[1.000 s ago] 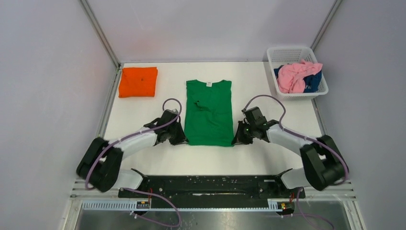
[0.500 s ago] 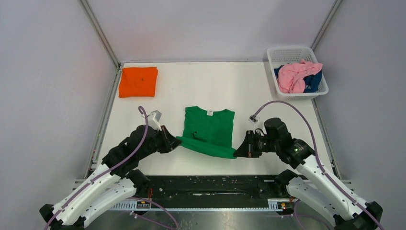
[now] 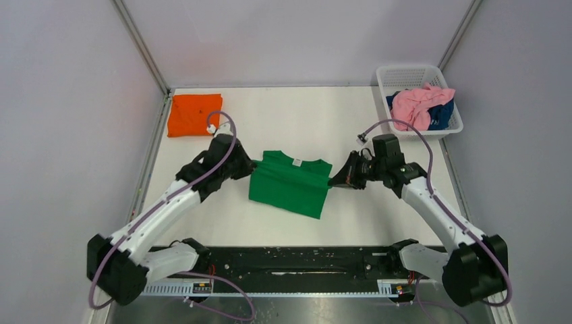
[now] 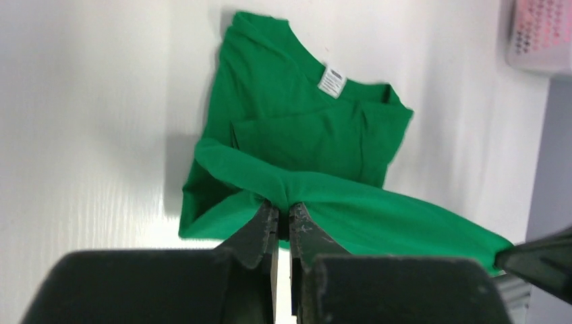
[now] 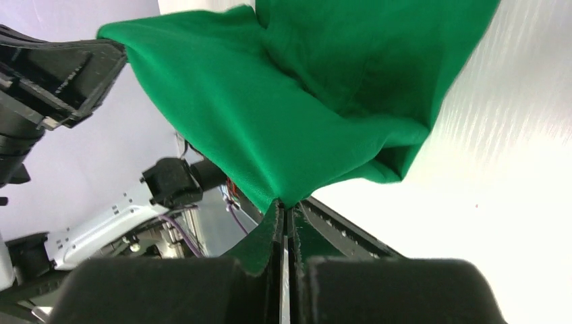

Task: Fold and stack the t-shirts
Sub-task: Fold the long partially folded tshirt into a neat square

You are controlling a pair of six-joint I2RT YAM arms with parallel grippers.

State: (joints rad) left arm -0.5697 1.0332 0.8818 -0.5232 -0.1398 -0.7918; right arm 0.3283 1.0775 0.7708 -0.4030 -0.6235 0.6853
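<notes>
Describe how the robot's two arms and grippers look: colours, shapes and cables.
Both the left arm and the right arm have smooth white link shells joined by bulky black joint housings. A thin lilac cable runs along each, looping free near the wrist. The left gripper and right gripper are matte black, with two flat tapering fingers.

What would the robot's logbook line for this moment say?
step: mid-fold | green t-shirt: edge lifted | left gripper, right gripper: shut on it | orange t-shirt: folded | pink t-shirt, navy t-shirt: in basket
</notes>
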